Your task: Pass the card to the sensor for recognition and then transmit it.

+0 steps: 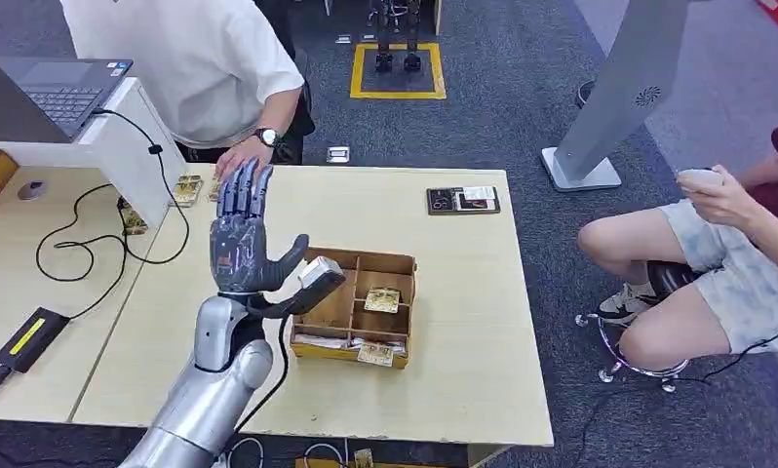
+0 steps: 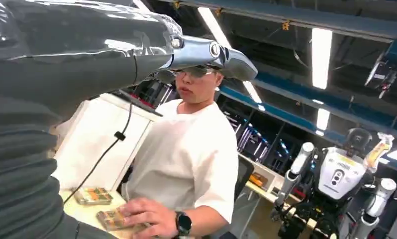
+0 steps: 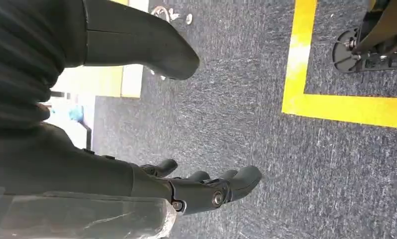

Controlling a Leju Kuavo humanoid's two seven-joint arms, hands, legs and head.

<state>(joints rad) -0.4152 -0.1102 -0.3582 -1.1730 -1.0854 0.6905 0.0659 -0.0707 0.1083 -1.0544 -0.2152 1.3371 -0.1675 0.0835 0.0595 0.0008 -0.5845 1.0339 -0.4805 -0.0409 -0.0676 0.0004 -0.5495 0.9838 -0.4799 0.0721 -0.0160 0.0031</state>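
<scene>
Left hand [image 1: 241, 234] raised over table [image 1: 463, 331], fingers spread, grasping nothing; right hand [image 3: 186, 184] hangs above carpet, fingers loosely apart, empty; cards [image 1: 382, 299] lie in wooden tray [image 1: 358, 307] just beside left hand; person's hand [image 1: 241, 156] rests on table edge beyond tray, behind left hand; cable [image 1: 93, 244] left of tray.

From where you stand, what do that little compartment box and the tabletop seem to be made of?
The compartment box looks like thin brown wood or stiff cardboard: matte, flat slotted dividers, pale cut edges. I can't tell which. The tabletop looks like pale laminate with a smooth, even, light wood tone and no visible grain, probably over board.
</scene>
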